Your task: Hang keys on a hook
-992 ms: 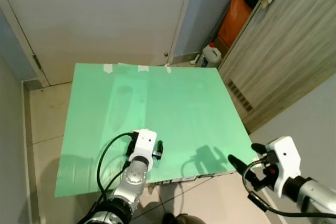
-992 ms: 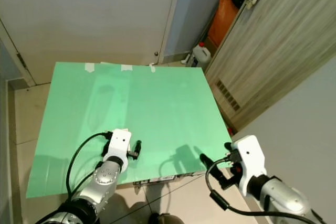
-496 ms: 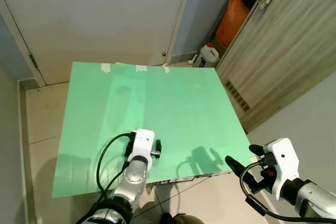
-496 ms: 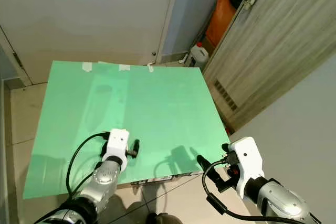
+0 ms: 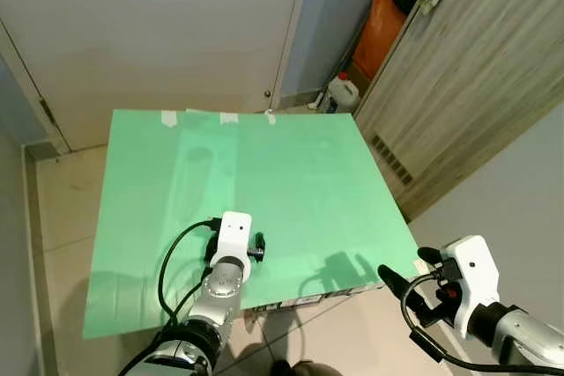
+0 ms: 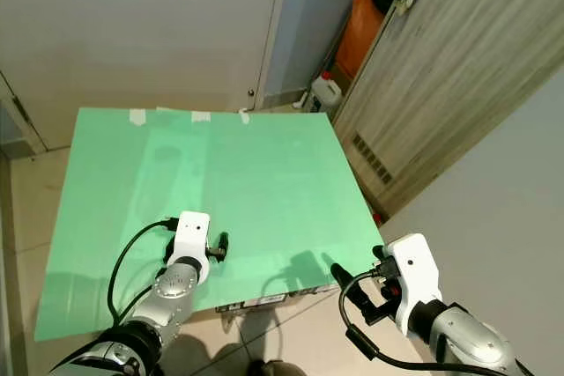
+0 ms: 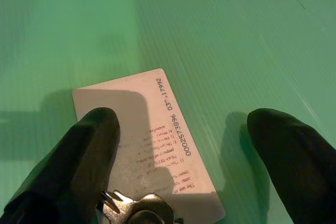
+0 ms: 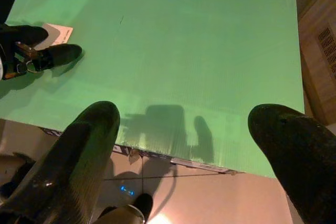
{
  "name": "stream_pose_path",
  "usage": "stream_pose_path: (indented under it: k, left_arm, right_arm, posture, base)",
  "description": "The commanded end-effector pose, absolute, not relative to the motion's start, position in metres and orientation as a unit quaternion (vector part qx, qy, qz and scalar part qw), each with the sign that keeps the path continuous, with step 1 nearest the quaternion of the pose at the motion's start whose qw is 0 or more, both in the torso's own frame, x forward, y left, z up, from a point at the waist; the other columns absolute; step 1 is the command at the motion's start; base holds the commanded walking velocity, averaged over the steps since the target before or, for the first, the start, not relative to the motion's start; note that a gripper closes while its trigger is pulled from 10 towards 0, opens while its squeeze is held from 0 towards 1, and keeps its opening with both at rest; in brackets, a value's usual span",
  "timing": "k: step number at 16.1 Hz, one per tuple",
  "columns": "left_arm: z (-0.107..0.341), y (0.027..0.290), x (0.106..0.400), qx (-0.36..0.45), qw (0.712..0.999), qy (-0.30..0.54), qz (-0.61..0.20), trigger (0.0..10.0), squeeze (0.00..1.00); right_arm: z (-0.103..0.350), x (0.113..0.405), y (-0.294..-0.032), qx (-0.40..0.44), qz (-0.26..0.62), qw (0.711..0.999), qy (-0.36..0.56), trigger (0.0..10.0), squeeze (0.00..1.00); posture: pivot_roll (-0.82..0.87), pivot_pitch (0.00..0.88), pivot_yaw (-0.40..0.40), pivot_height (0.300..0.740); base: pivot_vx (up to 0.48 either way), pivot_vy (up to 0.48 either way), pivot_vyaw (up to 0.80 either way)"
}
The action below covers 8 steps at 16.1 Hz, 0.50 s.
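Observation:
A green board (image 5: 264,173) lies flat in front of me. On it, near its front edge, rests a white card (image 7: 157,129) printed with numbers, with a metal key ring (image 7: 139,208) at one end. My left gripper (image 5: 258,248) hovers low over them, open, one black finger (image 7: 79,156) over the card and the other off to the side. The card (image 8: 59,32) and key ring (image 8: 26,65) are also in the right wrist view. My right gripper (image 5: 405,275) is open and empty, just off the board's front right corner.
A white door (image 5: 159,33) stands behind the board. An orange container (image 5: 381,28) and a white jug (image 5: 339,94) sit in the far right corner beside a wooden panel wall (image 5: 476,85). Tiled floor (image 5: 53,200) borders the board's left side.
The head camera has tilted a little, so the whole scene sits differently in the frame. Both grippers keep their places relative to the board.

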<state>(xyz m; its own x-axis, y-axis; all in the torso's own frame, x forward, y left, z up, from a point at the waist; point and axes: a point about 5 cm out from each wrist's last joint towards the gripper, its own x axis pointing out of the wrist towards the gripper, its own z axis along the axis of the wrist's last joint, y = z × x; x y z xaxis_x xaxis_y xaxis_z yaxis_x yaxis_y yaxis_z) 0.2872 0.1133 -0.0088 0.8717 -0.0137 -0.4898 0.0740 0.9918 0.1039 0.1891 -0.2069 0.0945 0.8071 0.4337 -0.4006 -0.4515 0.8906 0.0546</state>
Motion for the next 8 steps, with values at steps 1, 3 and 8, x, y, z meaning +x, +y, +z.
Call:
stream_pose_path:
  k: [1,3,8]
  left_arm:
    - [-0.0619,0.1279,0.2298,0.044,0.904,0.425,0.003,10.0,0.0]
    - [-0.0626,0.1273,0.229,0.043,0.901,0.432,0.0,10.0,0.0]
    - [-0.0621,0.1281,0.2299,0.05,0.901,0.431,-0.002,0.0,0.0]
  right_arm:
    - [0.0896,0.1874,-0.2112,-0.026,0.22,0.951,0.214,10.0,0.0]
    - [0.088,0.1878,-0.2106,-0.026,0.22,0.951,0.215,10.0,0.0]
    - [0.088,0.1891,-0.2078,-0.028,0.22,0.952,0.211,10.0,0.0]
  posture:
    - [-0.28,0.211,-0.217,0.74]
    - [-0.28,0.211,-0.218,0.74]
    - [-0.27,0.205,-0.214,0.74]
  base:
    - [0.0,0.0,0.0]
    - [0.0,0.0,0.0]
    - [0.0,0.0,0.0]
